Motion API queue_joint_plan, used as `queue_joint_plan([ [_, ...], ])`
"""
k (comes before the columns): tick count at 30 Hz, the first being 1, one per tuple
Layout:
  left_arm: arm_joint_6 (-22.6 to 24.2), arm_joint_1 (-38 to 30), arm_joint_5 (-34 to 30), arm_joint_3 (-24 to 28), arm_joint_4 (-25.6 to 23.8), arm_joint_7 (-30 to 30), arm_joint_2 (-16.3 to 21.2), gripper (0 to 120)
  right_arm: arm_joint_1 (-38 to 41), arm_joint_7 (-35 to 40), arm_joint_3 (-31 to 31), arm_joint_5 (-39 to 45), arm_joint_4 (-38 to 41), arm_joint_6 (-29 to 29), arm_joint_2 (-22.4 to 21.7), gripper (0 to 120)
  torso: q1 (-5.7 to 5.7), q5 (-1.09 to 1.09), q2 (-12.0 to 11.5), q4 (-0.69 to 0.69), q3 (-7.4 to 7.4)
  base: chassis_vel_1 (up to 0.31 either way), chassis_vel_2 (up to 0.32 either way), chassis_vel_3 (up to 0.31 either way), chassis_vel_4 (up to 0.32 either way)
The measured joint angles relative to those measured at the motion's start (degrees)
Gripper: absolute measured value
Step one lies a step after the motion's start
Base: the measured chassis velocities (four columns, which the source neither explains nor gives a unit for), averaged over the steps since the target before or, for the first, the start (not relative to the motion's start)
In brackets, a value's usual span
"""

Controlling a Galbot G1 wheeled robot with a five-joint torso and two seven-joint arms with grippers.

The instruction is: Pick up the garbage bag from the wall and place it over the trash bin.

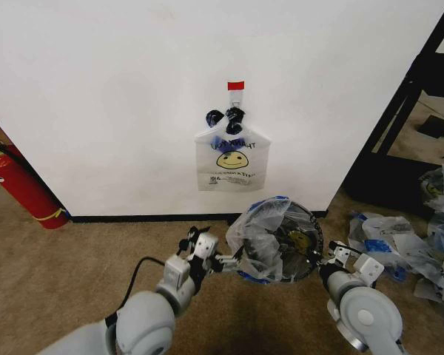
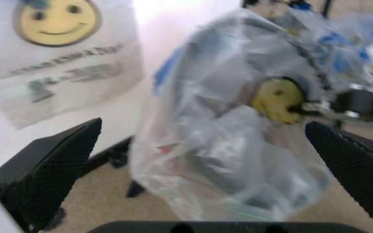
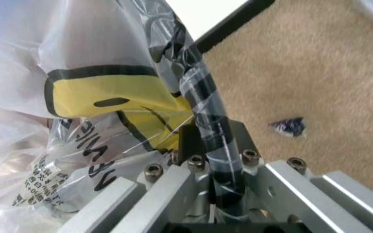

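The garbage bag [image 1: 260, 235], thin and translucent with blue patches and a yellow smiley, is draped over the trash bin [image 1: 313, 238], a round black mesh bin on the carpet below the wall. My left gripper [image 1: 234, 260] is at the bag's left side. In the left wrist view it [image 2: 203, 167] is open, its black fingers [image 2: 50, 170] wide apart with the crumpled bag [image 2: 232, 145] just ahead of them. My right gripper [image 1: 324, 260] is at the bin's right side. Up close it [image 3: 207, 162] is shut on bag plastic [image 3: 102, 97] wrapped over the bin's black rim [image 3: 198, 90].
Another smiley bag [image 1: 231, 159] hangs from a clip on the white wall, also seen as a smiley bag [image 2: 57, 53] from the left wrist. A red fire extinguisher [image 1: 22, 188] leans at the left. Loose bags [image 1: 403, 244] are piled at the right, beside a black rack [image 1: 411, 89].
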Motion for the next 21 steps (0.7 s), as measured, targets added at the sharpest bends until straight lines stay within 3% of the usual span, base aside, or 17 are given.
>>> queue_joint_plan([
  [6, 9.1, -9.8, -11.4, 5.4, -0.2, -3.2, -3.1, 113, 0.4, 0.1, -1.4, -4.5, 0.3, 1.2, 1.1, 0, 0.0, 0.01, 0.0, -0.02, 0.0, 0.0, 0.0, 0.0, 0.0],
  [14, 11.6, -16.3, -15.0, 10.5, 4.5, -5.6, -7.2, 104, 0.7, 0.0, -2.5, -7.3, -0.2, 1.6, 3.5, 0, 0.0, 0.01, 0.0, 0.01, 0.0, 0.0, 0.0, 0.0, 0.0],
  [21, 13.0, -20.5, -23.9, 12.7, 9.3, -12.6, -12.7, 79, 0.8, -0.1, -2.8, -8.4, -0.7, 1.7, 4.2, 0, 0.0, 0.01, 0.0, -0.02, 0.0, 0.0, 0.0, 0.0, 0.0],
])
